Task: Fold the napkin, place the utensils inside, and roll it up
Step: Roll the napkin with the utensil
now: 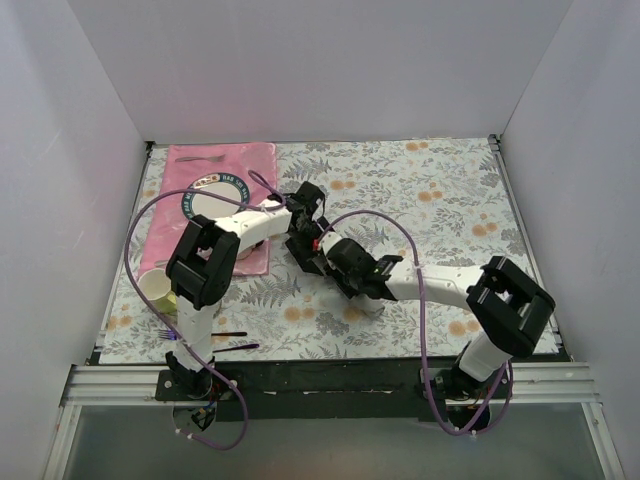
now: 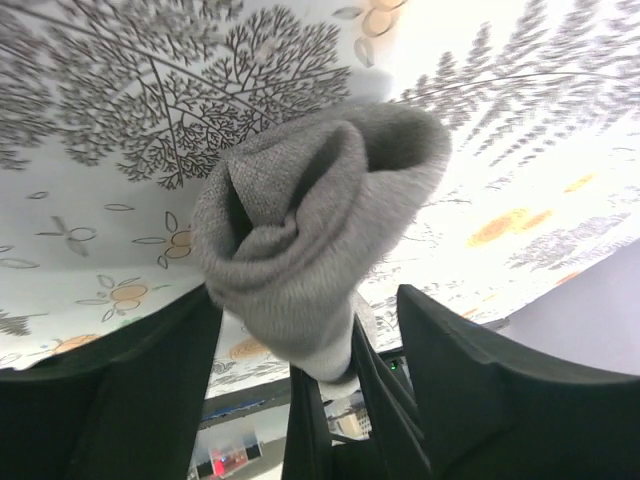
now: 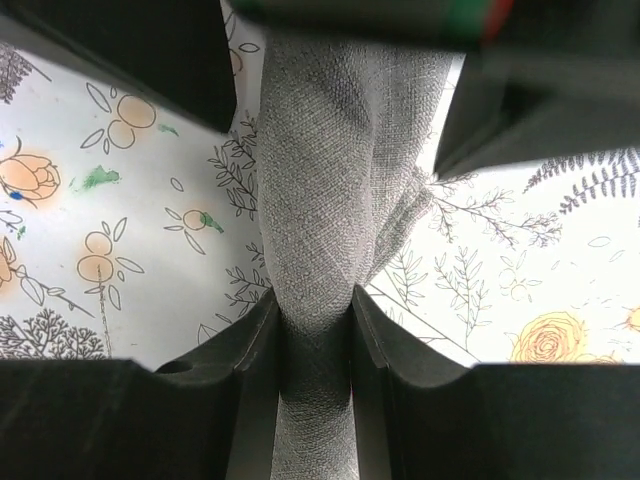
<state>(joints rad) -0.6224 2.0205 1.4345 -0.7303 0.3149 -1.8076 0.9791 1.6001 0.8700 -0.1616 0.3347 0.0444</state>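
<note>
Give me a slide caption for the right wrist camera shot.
Right claw pinching the rolled grey napkin over a floral tablecloth.

1. We see pale lettering running round the dark rim of the round disc [image 1: 212, 201] on the pink placemat [image 1: 228, 163]; it is too small for us to read.
2. We can read no other text.
</note>
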